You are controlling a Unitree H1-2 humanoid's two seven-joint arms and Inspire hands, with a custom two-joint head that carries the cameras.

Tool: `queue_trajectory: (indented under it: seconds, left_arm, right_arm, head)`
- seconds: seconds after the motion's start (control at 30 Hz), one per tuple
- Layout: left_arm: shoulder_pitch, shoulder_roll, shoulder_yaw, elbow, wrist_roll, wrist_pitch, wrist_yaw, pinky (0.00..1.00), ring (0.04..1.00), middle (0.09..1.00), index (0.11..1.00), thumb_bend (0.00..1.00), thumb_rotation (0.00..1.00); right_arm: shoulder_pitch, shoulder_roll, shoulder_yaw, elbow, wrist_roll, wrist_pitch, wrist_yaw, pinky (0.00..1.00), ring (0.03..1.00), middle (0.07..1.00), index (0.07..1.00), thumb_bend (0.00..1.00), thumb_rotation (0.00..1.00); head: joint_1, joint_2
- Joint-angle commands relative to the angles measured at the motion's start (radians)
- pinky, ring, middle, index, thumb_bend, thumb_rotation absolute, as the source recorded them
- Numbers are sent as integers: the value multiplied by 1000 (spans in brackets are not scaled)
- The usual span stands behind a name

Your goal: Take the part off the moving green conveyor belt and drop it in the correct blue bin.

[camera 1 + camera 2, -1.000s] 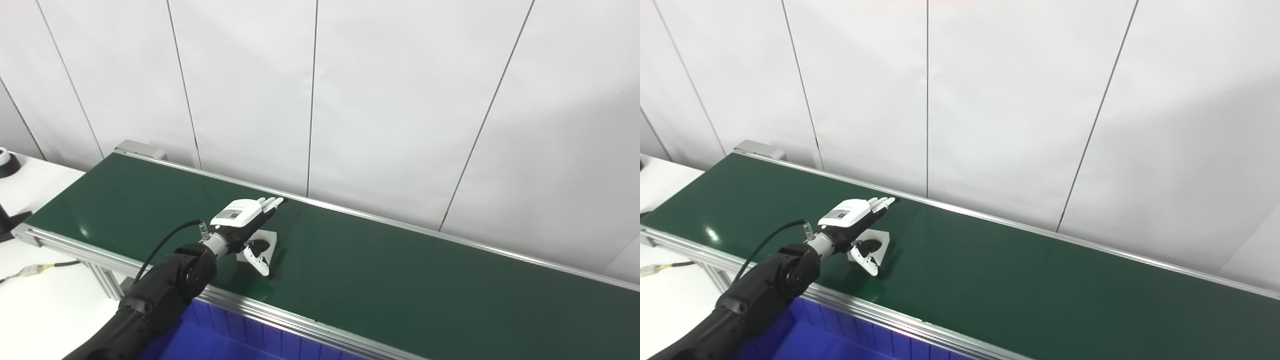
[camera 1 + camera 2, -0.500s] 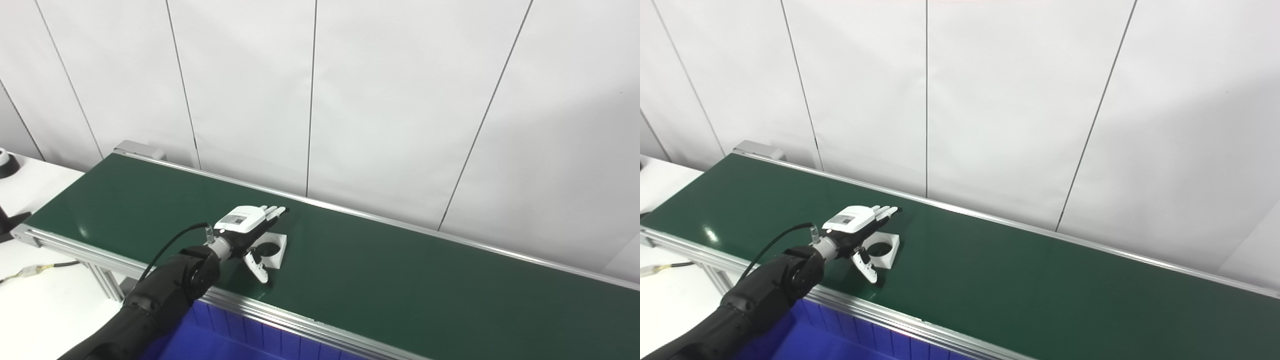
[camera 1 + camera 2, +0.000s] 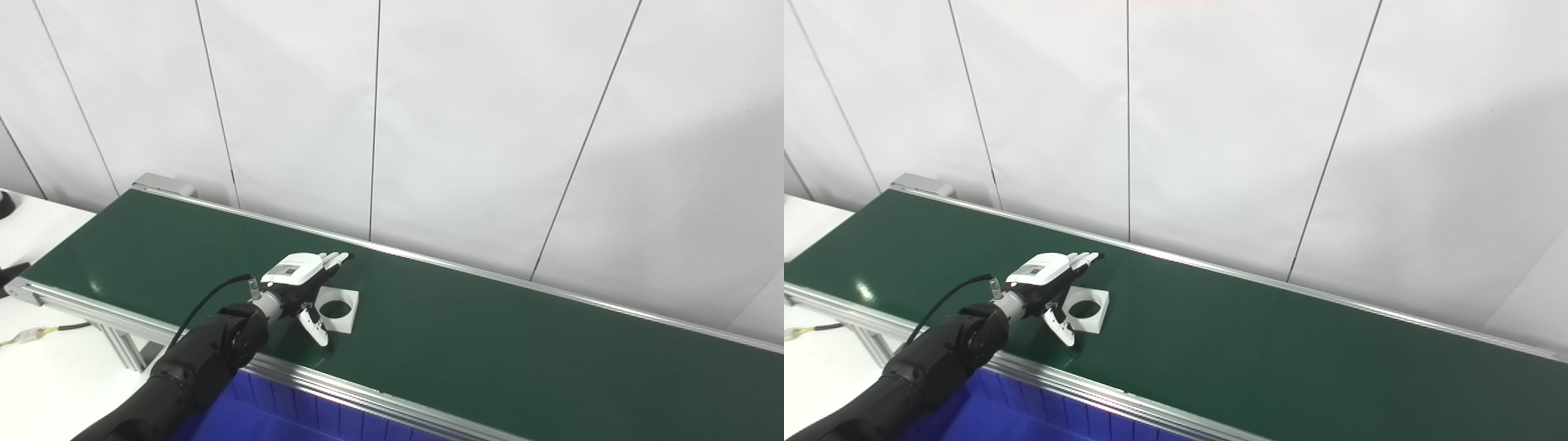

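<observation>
The white square plate with a round hole (image 3: 339, 302) has slid rightward, lower left of frame, apparently outrunning the spread, empty left hand (image 3: 301, 283); the grasp isn't made.

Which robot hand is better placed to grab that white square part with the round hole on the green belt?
Probably the left robot hand: it hovers open right beside the white square part with the round hole on the green conveyor belt, thumb down beside it. The right hand is out of view.

One of each on show

One white part (image 3: 339, 302), one conveyor belt (image 3: 490, 343), one blue bin (image 3: 269, 416), one left hand (image 3: 300, 282).
</observation>
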Motion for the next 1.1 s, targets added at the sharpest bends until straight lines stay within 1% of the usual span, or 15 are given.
queue_trajectory:
  seconds: [0.0,0.03,0.07,0.13,0.3,0.33,0.4,0.53,0.73,0.8,0.83,0.87,0.9,0.97,1.07]
  left_arm:
    - [-48,11,23,-1,-35,-28,12,873,911,931,914,740,17]
    - [-50,6,26,2,-46,-27,5,858,903,924,908,735,11]
    - [-50,1,28,0,-54,-30,4,757,825,861,857,695,3]
    - [-50,-10,26,-3,-63,-34,5,654,718,757,757,635,0]
    - [-70,-42,4,47,-66,-50,-3,552,609,655,657,566,0]
    - [-75,-47,0,58,-65,-50,-5,555,609,651,579,535,18]
    - [-95,-64,-16,118,-62,-68,-2,558,602,641,510,508,34]
    - [-125,-93,-35,198,-74,-69,-22,540,581,622,497,503,40]
    - [-139,-137,-40,274,-98,-100,-6,535,576,620,496,505,40]
    - [-136,-141,-46,266,-99,-94,-21,525,572,617,496,504,41]
    - [-136,-142,-49,263,-100,-92,-26,499,552,558,506,507,26]
    - [-136,-141,-53,264,-97,-96,-23,494,547,540,509,508,21]
    - [-136,-138,-58,262,-94,-105,-15,462,524,490,521,510,8]
    - [-134,-130,-64,250,-90,-123,4,471,533,475,517,513,2]
    - [-118,-104,-52,184,-99,-178,46,467,532,473,513,515,0]
  right_arm:
    - [-7,-6,14,-35,-12,-51,-30,1000,1000,1000,1000,602,936]
    - [-8,-9,20,-36,-16,-51,-40,1000,1000,1000,1000,605,935]
    - [-8,-12,24,-38,-16,-51,-47,1000,1000,1000,1000,625,934]
    - [-9,-21,34,-41,-15,-51,-60,1000,1000,999,1000,631,923]
    - [-6,-28,43,-54,-7,-51,-70,1000,1000,998,1000,654,897]
    - [-5,-31,46,-57,-8,-51,-71,1000,1000,999,1000,671,902]
    - [0,-32,44,-65,3,-51,-61,1000,1000,1000,1000,692,890]
    - [2,-34,47,-75,-2,-51,-78,1000,1000,993,1000,703,888]
    - [9,-36,44,-87,10,-51,-67,1000,1000,992,1000,717,876]
    - [9,-35,45,-88,9,-51,-69,1000,1000,994,1000,721,872]
    - [9,-35,46,-87,5,-51,-73,1000,1000,995,1000,724,875]
    - [8,-34,47,-86,4,-51,-76,1000,1000,994,1000,725,876]
    - [8,-31,45,-86,11,-51,-66,1000,1000,994,1000,723,879]
    - [8,-29,44,-86,16,-51,-60,1000,1000,999,1000,722,873]
    - [5,-31,53,-84,-1,-51,-77,1000,1000,998,1000,709,878]
  head:
    - [0,0]
    - [3,6]
    - [5,8]
    - [10,12]
    - [21,28]
    - [21,28]
    - [22,36]
    - [24,44]
    - [23,54]
    - [24,54]
    - [24,54]
    - [23,54]
    - [22,54]
    - [19,55]
    - [6,59]
